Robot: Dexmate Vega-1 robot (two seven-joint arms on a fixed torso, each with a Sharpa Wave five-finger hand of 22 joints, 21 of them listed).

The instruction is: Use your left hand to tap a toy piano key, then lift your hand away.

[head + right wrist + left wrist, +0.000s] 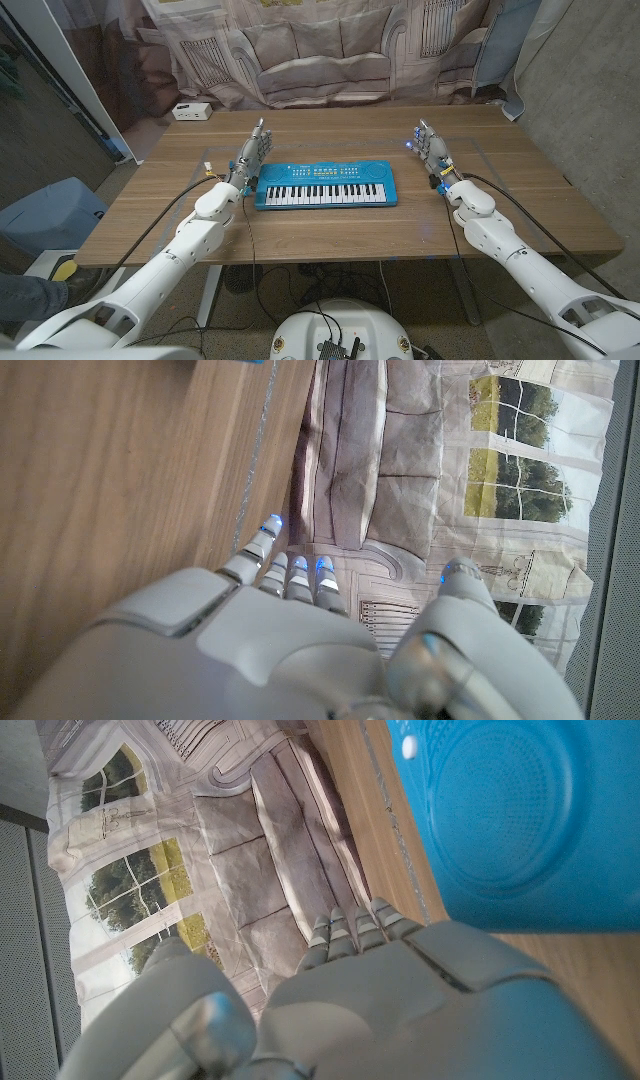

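Piano (325,185), blue with white and black keys, is lying at the middle of the wooden table (520,215), keys facing the robot. Left hand (250,157) is standing just beside its left end, fingers straight and released, grasping nothing. Right hand (431,148) is standing well apart off the right end, fingers likewise released. A white box (191,111) is sitting near the far left corner.

Wooden table (520,215) bears toy piano (325,184), white box (191,111).
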